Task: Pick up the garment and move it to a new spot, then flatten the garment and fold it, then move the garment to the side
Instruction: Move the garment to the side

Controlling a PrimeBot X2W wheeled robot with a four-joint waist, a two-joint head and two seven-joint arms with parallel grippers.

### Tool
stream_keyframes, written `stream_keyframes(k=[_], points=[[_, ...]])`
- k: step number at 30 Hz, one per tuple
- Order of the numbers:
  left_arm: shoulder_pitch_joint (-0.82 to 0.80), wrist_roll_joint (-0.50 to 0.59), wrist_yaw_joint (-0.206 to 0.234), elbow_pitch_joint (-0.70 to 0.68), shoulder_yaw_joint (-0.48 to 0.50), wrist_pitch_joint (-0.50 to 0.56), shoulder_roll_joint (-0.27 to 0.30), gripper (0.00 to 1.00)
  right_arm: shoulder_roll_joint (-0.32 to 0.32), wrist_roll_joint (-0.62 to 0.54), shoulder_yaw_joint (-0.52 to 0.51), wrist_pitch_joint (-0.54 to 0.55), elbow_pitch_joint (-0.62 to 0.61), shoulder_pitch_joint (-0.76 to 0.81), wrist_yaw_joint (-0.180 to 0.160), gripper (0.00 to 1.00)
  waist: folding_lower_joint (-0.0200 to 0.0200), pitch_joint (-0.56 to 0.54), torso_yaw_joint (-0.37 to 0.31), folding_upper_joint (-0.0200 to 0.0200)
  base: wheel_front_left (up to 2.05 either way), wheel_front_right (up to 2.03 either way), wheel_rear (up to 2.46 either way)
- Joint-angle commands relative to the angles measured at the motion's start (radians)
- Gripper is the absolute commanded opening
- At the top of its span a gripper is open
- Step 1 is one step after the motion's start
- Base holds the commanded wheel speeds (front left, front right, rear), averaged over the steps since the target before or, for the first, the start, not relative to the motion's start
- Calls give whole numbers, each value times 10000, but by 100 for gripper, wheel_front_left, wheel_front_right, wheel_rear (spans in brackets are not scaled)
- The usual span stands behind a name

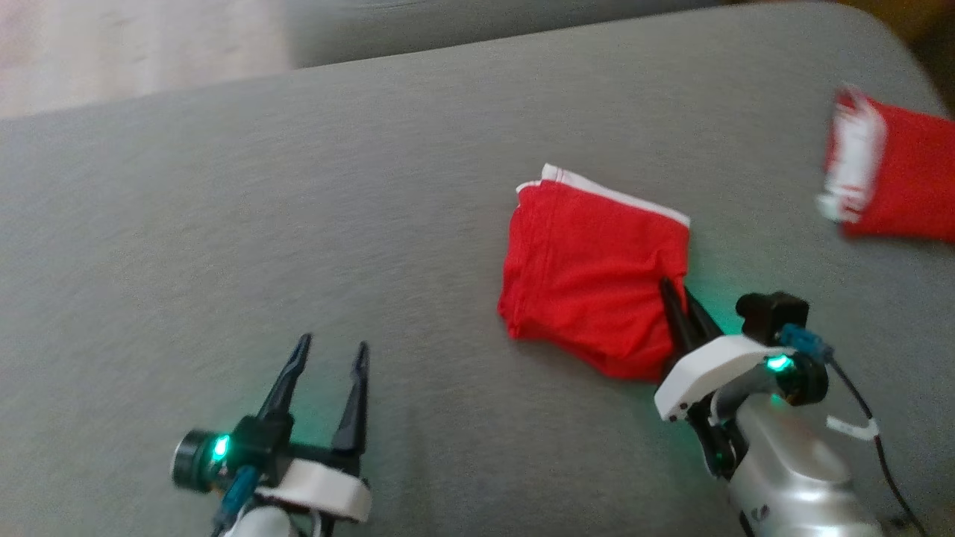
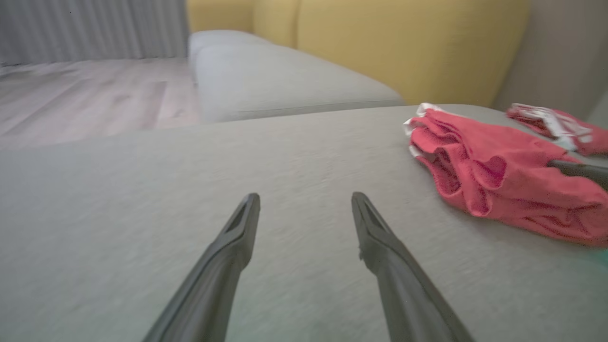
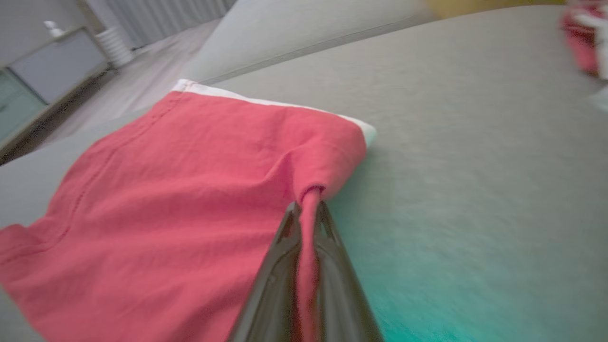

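The garment (image 1: 589,268) is a red piece with a white band, folded into a rough square on the grey cushion (image 1: 298,224). My right gripper (image 1: 674,292) is shut on its right edge, and a pinch of red cloth (image 3: 308,209) stands between the closed fingers. The same garment (image 2: 503,175) lies to the right in the left wrist view, with a dark right finger (image 2: 577,170) touching it. My left gripper (image 1: 332,354) hovers open over bare cushion, well left of the garment, with nothing between its fingers (image 2: 237,237).
A second red and white garment (image 1: 888,175) lies at the cushion's far right edge. Another grey cushion (image 2: 275,76) and a yellow backrest (image 2: 403,42) stand behind. Wooden floor (image 2: 85,95) lies past the far left edge.
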Motion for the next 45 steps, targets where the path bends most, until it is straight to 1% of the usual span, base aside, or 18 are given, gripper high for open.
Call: stream_keyframes(k=[1, 3, 6, 10, 12, 15, 17, 19, 21, 24, 29, 33, 34, 35, 36, 40, 42, 45], points=[[-567, 59, -38, -316, 85, -51, 15, 100, 24, 47, 330, -135, -371, 45, -9, 0, 0, 11, -1803, 0, 0, 0, 0], [-729, 74, -75, -313, -84, -51, 15, 100, 24, 116, 428, -136, -551, 191, -9, 0, 0, 100, -2323, 0, 0, 0, 0], [-921, 96, -120, -307, -269, -51, 15, 100, 24, 155, 484, -136, -785, 359, -9, 0, 0, 268, -2853, 0, 0, 0, 0], [-1031, 108, -157, -260, -373, -51, 15, 100, 24, 89, 500, -136, -972, 404, -9, 0, 0, 434, -3100, 0, 0, 0, 0], [-1047, 137, -175, -207, -403, -51, 15, 100, 24, 52, 452, -136, -1037, 298, -9, 0, 0, 555, -3136, 0, 0, 0, 0], [-1015, 204, -215, -59, -434, -51, 15, 100, 24, -377, 396, -137, -1067, -201, -9, 0, 0, 777, -3035, 0, 0, 0, 0], [-975, 272, -256, 45, -538, -51, 41, 100, 24, -841, 238, -137, -951, -708, -9, 0, 0, 940, -2886, 0, 0, 0, 0], [-978, 289, -294, 94, -562, -51, 81, 100, -92, -1595, -187, -137, -778, -1658, -9, 0, 0, 1214, -2555, 0, 0, 0, 0], [-994, 305, -309, 92, -531, -51, 129, 100, -339, -2028, -447, -111, -601, -2311, -9, 0, 0, 1376, -2330, 0, 0, 0, 0], [-1085, 351, -335, 90, -583, -51, 187, 100, -982, -2637, -978, 152, -192, -3232, -9, 0, 0, 1597, -1953, 0, 0, 0, 0], [-1251, 388, -361, 49, -634, -51, 236, 100, -2351, -3907, -2269, 821, 702, -4296, -9, 0, 0, 1879, -1404, 0, 0, 0, 0], [-1360, 430, -372, 35, -631, -51, 309, 100, -3116, -4942, -3465, 1181, 1069, -4738, -9, 0, 0, 2075, -1106, 0, 0, 0, 0], [-1380, 431, -373, 32, -599, -51, 329, 100, -3233, -5215, -3820, 1285, 1118, -4796, -9, 2, 0, 2112, -1060, 0, 0, 0, 0], [-1400, 432, -373, 33, -567, -51, 350, 100, -3332, -5515, -4185, 1377, 1124, -4833, -9, 82, 0, 2145, -1027, 0, 0, 0, 0], [-1422, 441, -374, 38, -544, -51, 361, 100, -3402, -5794, -4601, 1468, 1107, -4851, -9, 100, 0, 2170, -1000, 0, 0, 0, 0], [-1527, 450, -368, 69, -449, -51, 370, 100, -3386, -6908, -6599, 1561, 610, -4751, -9, 100, 0, 2205, -922, 0, 0, 0, 0], [-1594, 438, -308, 37, -358, -51, 351, 100, -3134, -7447, -7447, 1277, 200, -4646, -9, 100, 0, 2163, -882, 0, 0, 0, 0], [-1612, 383, -144, -16, -130, -51, 320, 100, -2460, -7970, -7818, 545, -70, -4650, -9, 100, 0, 2001, -835, 0, 0, 0, 0]])
